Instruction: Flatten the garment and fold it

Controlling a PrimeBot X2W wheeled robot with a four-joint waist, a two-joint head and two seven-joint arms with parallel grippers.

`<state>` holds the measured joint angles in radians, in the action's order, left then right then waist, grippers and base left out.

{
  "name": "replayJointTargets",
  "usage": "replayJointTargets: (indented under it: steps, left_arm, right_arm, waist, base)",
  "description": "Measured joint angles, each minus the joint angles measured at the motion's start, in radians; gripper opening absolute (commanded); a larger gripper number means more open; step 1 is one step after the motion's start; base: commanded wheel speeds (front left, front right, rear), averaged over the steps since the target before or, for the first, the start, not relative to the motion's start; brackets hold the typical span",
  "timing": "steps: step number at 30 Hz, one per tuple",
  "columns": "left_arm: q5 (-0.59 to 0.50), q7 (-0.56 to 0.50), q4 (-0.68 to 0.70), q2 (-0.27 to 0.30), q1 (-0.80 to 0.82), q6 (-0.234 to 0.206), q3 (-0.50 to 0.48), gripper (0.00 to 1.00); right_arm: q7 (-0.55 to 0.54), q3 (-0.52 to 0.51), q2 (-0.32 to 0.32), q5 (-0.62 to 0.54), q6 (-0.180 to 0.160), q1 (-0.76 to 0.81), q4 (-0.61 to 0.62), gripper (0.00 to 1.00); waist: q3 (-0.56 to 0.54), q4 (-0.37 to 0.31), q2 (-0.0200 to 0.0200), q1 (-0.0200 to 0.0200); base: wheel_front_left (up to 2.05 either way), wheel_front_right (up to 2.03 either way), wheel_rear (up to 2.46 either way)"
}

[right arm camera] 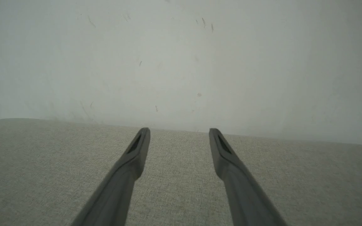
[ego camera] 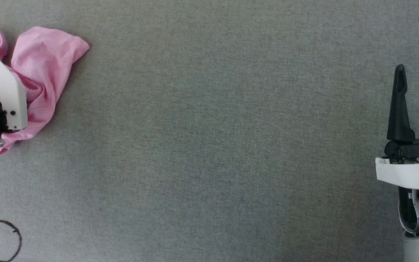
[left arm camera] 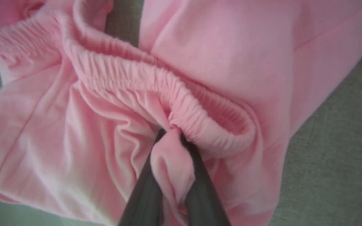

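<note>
Grey woven cloth covers the bench (ego camera: 209, 145), with a pale, scuffed wall (right arm camera: 181, 47) behind its far edge. The garment (ego camera: 46, 69), a pair of soft pink shorts, lies bunched in a heap at the far left of the bench, nowhere near flat. The left hand (left arm camera: 172, 133) is closed tight on a small fold of pink cloth just under the gathered elastic waistband (left arm camera: 130, 72). The pinch looks thin, taking a pucker rather than the band itself. The right hand (right arm camera: 179, 135) hangs wide open, holding nothing, over bare bench at the right, well apart from the garment. The step in hand looks like drawing the heap toward the middle so it can be spread. A slow, low drag would suit, since soft cotton may slip out of so small a pinch. The right hand would do well to take the waistband's other end so the two can pull it taut. No brand, label or writing can be read on the cloth.
</note>
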<state>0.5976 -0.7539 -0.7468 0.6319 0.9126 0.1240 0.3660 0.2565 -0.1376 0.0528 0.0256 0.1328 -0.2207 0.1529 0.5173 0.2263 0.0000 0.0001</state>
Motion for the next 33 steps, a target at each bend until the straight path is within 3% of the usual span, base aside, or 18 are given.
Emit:
replayJointTargets:
  steps: [9, 16, 23, 33]
  left_arm:
    - [-0.076, 0.24, 0.076, 0.068, 0.109, 0.0, 0.105, 0.0]
    - [-0.126, 0.369, 0.169, 0.069, 0.216, 0.0, 0.233, 0.0]
    - [-0.135, 0.43, 0.294, 0.032, 0.32, 0.0, 0.344, 0.0]
    - [-0.086, 0.475, 0.426, -0.091, 0.381, 0.0, 0.477, 0.0]
  right_arm:
    - [0.001, 0.003, 0.0, 0.021, 0.0, 0.041, -0.021, 1.0]
    - [0.001, 0.001, -0.001, 0.056, 0.0, 0.084, -0.039, 1.0]
    - [0.001, 0.0, -0.001, 0.087, 0.0, 0.106, -0.045, 1.0]
    - [0.001, -0.019, -0.001, 0.116, 0.0, 0.126, -0.057, 1.0]
  waist:
    - [-0.103, 0.033, 0.0, -0.0001]
    - [-0.207, 0.047, 0.0, -0.0003]
    - [-0.288, 0.014, 0.0, -0.0004]
    - [-0.326, -0.133, 0.0001, -0.0002]
  base:
    - [0.0, 0.0, 0.0]
    - [0.0, 0.0, 0.0]
    - [0.0, 0.0, 0.0]
    - [0.0, 0.0, 0.0]
